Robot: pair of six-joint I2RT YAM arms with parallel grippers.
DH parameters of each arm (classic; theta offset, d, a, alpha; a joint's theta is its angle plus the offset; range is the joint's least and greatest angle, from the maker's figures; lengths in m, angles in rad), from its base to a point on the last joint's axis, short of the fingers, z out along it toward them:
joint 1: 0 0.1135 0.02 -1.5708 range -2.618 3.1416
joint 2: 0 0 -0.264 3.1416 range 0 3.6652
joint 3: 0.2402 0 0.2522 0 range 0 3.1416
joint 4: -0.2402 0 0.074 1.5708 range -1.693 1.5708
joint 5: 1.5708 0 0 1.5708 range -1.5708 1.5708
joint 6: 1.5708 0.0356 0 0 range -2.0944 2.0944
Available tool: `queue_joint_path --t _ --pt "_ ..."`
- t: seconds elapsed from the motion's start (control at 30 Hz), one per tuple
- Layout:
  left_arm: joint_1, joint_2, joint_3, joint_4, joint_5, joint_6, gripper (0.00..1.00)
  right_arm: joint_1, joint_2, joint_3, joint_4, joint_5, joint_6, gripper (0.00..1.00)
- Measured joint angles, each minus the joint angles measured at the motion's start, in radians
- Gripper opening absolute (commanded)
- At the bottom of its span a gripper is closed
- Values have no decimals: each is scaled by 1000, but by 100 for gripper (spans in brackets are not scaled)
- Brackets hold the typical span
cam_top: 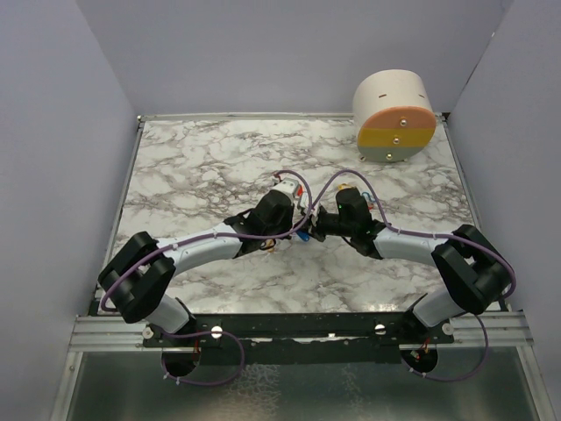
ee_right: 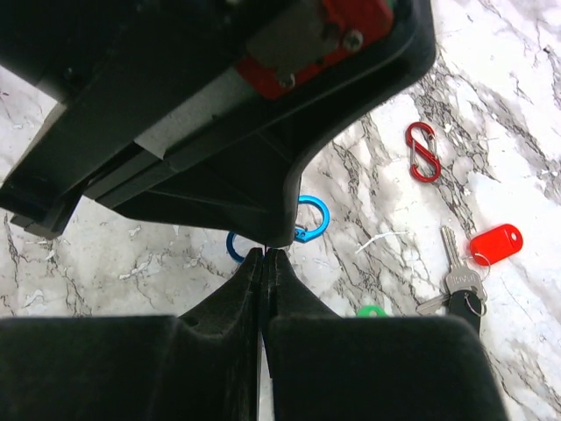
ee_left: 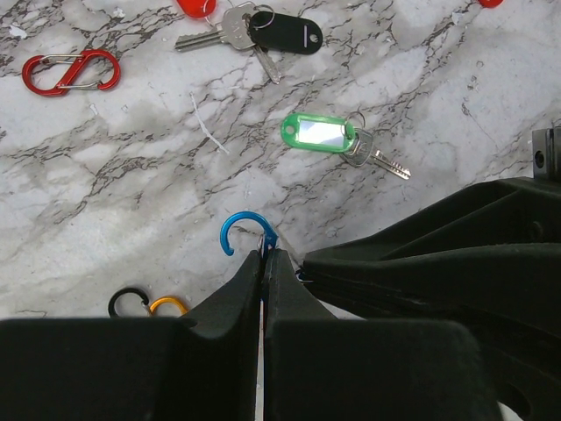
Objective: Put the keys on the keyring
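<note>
With left gripper (ee_left: pixel 265 259) and right gripper (ee_right: pixel 264 256) both squeezed together at the blue keyring (ee_left: pixel 245 232) mid-worktop (cam_top: pixel 202 167), you risk them colliding and flicking it away.

The left arm (cam_top: pixel 209 244) and right arm (cam_top: pixel 408 246) have pale grey links, black joint housings and lilac cables (cam_top: pixel 349 172). The left gripper (ee_left: pixel 264 259) and right gripper (ee_right: pixel 264 256) are matte black (red screwed plate (ee_right: pixel 337 35) on the left).

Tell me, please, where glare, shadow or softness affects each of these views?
Left wrist: glare whitens the window of the green tag; right wrist: the left arm, dark, fills the upper frame; top external: light even, shadows soft.
</note>
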Motion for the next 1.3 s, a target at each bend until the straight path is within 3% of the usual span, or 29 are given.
queue_joint_path --t 1.3 --pt "-16 -49 12 -18 -11 7 0 6 -24 1 -7 56 -4 1"
